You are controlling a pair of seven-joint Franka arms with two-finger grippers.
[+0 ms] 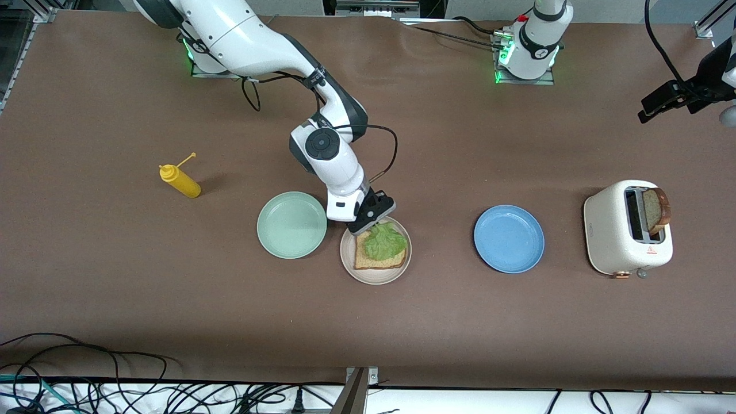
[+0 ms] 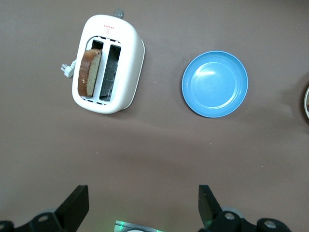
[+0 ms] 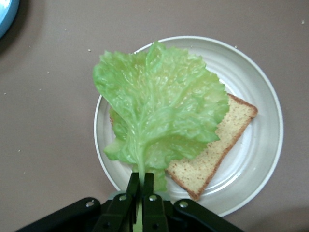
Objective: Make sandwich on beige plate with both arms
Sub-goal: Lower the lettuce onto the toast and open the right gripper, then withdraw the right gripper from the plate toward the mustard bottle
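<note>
We see right gripper [image 3: 141, 186] pinching lettuce leaf [image 3: 159, 108] stem over bread slice [image 3: 217, 145] on beige plate [image 3: 260, 96], left gripper [image 2: 140, 205] waiting wide above table edge.

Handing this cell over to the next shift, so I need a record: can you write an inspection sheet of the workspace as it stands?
Surface: brown table, bare between items.
Job's things: beige plate holds one bread slice with the lettuce leaf on it; a second bread slice stands in the toaster.
Clutter: mint-green plate, blue plate, yellow mustard bottle.
Grippers: right tool shut on the leaf's stem over the beige plate; left tool open, waiting above the toaster end.
Cables: a bundle lies past the table's near edge.
Surroundings: metal frame parts around the table.
</note>
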